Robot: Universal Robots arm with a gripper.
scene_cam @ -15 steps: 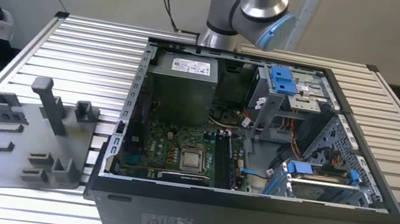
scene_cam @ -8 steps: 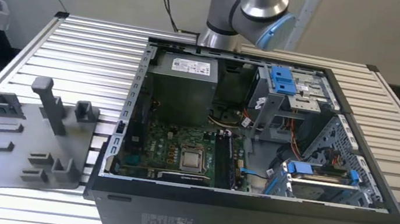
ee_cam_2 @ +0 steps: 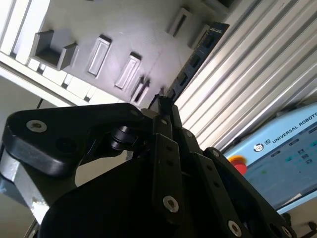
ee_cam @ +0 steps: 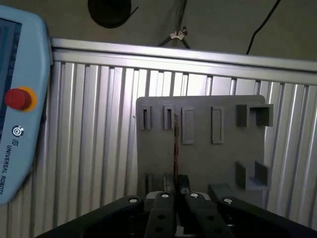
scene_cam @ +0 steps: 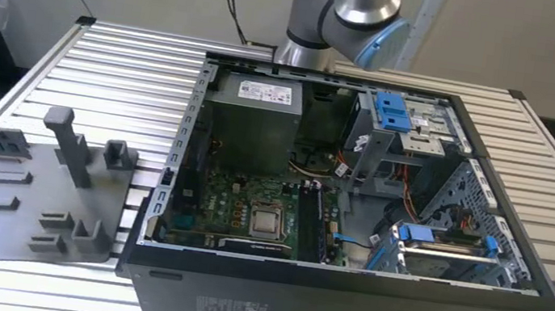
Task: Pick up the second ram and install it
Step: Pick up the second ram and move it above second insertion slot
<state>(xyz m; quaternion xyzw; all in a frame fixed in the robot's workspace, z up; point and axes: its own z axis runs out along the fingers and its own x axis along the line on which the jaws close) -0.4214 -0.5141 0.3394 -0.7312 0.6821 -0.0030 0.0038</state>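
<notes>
Fingers (ee_cam: 168, 183) of the black gripper (ee_cam: 176, 186) are pinched nearly together on the second ram (ee_cam_2: 198, 54), a long thin dark blue-green circuit-board stick, clamping its flat faces, seemingly to keep it straight, over the flat grey plastic tray (ee_cam: 213, 163) with upright pegs.

The arm (scene_cam: 347, 6) bends at a grey joint with a blue cap in the exterior view. In the first wrist view the hand (ee_cam: 176, 184) has its black fingers (ee_cam: 168, 182) close together, pinching the second ram (ee_cam: 176, 144) edge-on between them.
</notes>
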